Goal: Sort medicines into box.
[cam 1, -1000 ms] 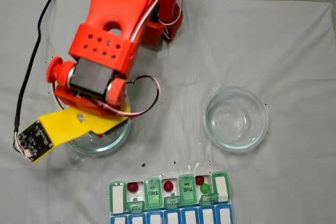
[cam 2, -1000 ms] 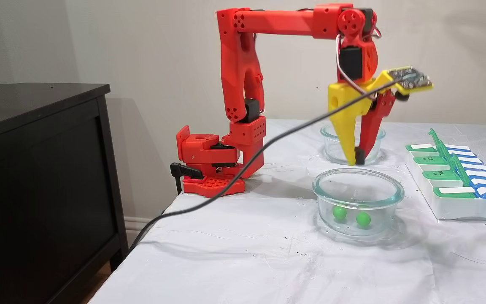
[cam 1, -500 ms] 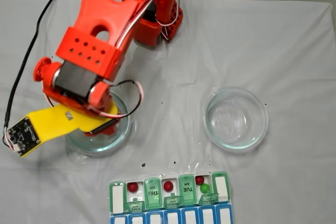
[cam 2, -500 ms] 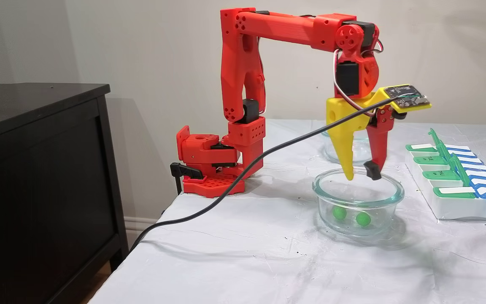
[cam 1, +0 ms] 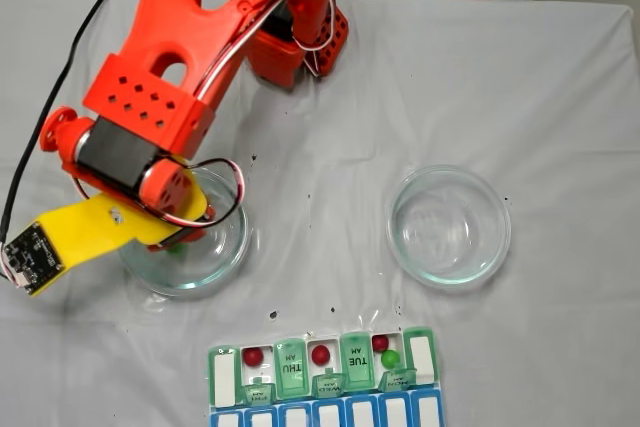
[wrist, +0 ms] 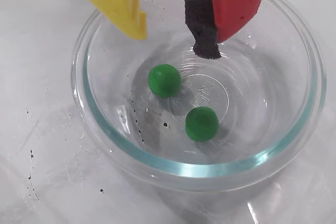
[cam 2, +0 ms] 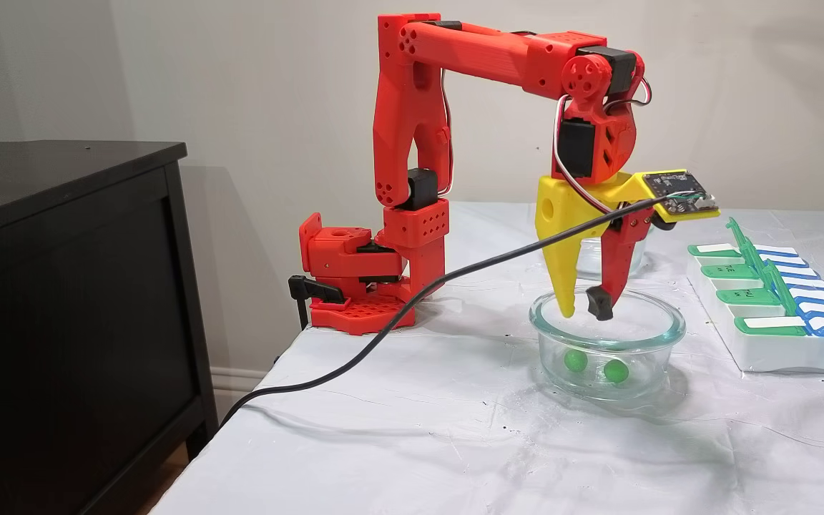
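My gripper (wrist: 176,38) gapes empty at 12 o'clock over the glass dish (wrist: 105,145) | two green medicines (wrist: 164,80) mid-bowl | box (cam 1: 320,377) well apart | risk: glossy ball squirts free, or fingertip clips rim.

Two balls (wrist: 164,80) lie in the dish (wrist: 131,153), left of the box (cam 1: 325,377)

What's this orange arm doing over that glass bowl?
It is sorting little balls into a pill organizer. Its claw hangs open inside the rim of a glass dish, just above two green balls, holding nothing. The organizer already has three red balls and one green ball in its open compartments. A second glass dish sits empty nearby.
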You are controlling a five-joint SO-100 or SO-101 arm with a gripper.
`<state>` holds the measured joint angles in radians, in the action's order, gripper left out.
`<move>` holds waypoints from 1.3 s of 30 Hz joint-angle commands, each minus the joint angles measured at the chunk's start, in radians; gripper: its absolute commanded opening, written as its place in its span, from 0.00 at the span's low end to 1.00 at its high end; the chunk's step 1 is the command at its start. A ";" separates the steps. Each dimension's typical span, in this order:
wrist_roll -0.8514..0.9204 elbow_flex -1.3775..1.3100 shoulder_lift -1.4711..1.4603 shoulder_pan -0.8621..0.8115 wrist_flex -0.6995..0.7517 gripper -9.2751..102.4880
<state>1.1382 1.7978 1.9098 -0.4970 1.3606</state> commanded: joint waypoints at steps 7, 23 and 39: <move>0.009 0.028 0.040 0.011 -0.061 0.21; 0.153 0.049 0.043 -0.035 -0.029 0.20; 0.156 0.155 0.091 -0.037 -0.115 0.22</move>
<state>1.3023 1.9650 1.9144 -0.5384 1.2548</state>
